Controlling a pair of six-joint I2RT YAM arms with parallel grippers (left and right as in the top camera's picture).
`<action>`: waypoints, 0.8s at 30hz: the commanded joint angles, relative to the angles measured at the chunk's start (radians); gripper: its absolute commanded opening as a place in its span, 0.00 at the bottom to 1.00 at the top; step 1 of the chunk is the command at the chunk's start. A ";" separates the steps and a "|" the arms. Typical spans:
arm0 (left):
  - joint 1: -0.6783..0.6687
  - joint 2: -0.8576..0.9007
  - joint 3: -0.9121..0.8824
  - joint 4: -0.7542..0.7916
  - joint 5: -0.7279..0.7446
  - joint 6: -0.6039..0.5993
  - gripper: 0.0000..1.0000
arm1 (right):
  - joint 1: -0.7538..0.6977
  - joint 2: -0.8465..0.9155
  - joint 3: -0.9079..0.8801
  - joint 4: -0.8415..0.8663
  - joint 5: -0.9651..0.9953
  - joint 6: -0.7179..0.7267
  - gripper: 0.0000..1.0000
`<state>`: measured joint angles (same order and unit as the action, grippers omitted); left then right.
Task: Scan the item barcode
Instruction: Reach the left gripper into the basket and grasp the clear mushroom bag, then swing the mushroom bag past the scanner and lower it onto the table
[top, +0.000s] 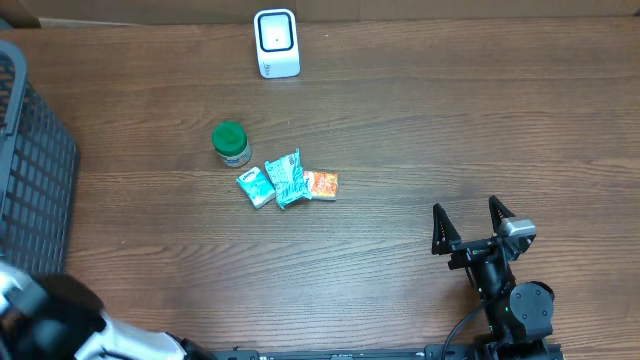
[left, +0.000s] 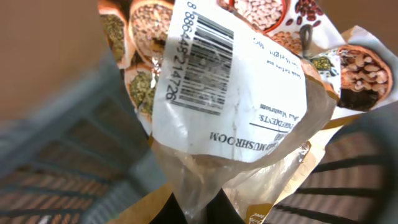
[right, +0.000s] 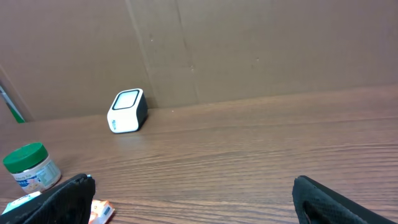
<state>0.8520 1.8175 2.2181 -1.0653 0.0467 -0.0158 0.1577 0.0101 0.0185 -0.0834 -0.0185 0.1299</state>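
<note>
At the left edge of the overhead frame, a grey mesh basket (top: 30, 160); in the lower left corner, the left arm (top: 50, 320), blurred. In the left wrist view, left gripper (left: 208, 210) at bottom centre, clamped on a printed pouch (left: 249, 93), its barcode (left: 202, 59) in the upper middle, facing the camera, basket bars behind. Top centre overhead, white scanner (top: 276, 43). Mid-frame, green-lidded jar (top: 231, 143), three small packets (top: 288, 180) bunched just lower right of it. Lower right, right gripper (top: 470, 222), jaws spread wide, holding nothing.
</note>
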 joint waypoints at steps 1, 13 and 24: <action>-0.016 -0.137 0.019 -0.030 0.136 -0.101 0.04 | -0.002 -0.007 -0.011 0.002 0.006 -0.004 1.00; -0.380 -0.282 0.001 -0.333 0.295 -0.215 0.04 | -0.002 -0.007 -0.011 0.002 0.006 -0.004 1.00; -0.825 -0.252 -0.205 -0.317 0.294 -0.344 0.04 | -0.002 -0.007 -0.011 0.002 0.006 -0.004 1.00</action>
<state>0.1261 1.5433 2.0842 -1.4094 0.3225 -0.2684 0.1577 0.0101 0.0185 -0.0837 -0.0185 0.1299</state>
